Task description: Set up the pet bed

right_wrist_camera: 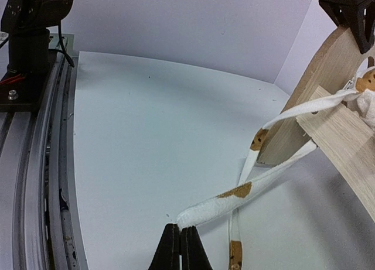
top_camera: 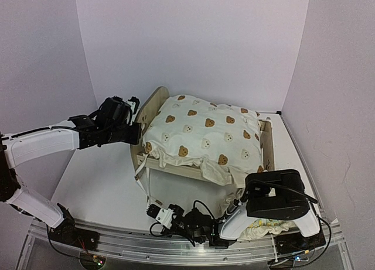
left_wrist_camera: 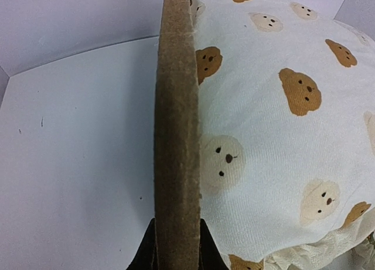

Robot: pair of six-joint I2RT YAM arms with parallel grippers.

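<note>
White walls are enclosing a white counter (top_camera: 99, 182). The left fingers (left_wrist_camera: 147, 255) are clamping the headboard (left_wrist_camera: 176, 135) by its edge. The right fingers (right_wrist_camera: 171, 249), pressed together, are pinching a tie (right_wrist_camera: 217, 202) of the bear-print cushion (top_camera: 205, 129). Steadying the frame while drawing that tie taut seems wise. The pet bed (top_camera: 151, 106) is sitting mid-counter, its long axis running left-right and its headboard pointing left.

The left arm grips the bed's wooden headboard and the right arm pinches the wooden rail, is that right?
Not quite. The right end effector pinches a fabric tie of the bear-print cushion, not the rail; the right wrist view shows it. The left end effector does grip the headboard.
</note>
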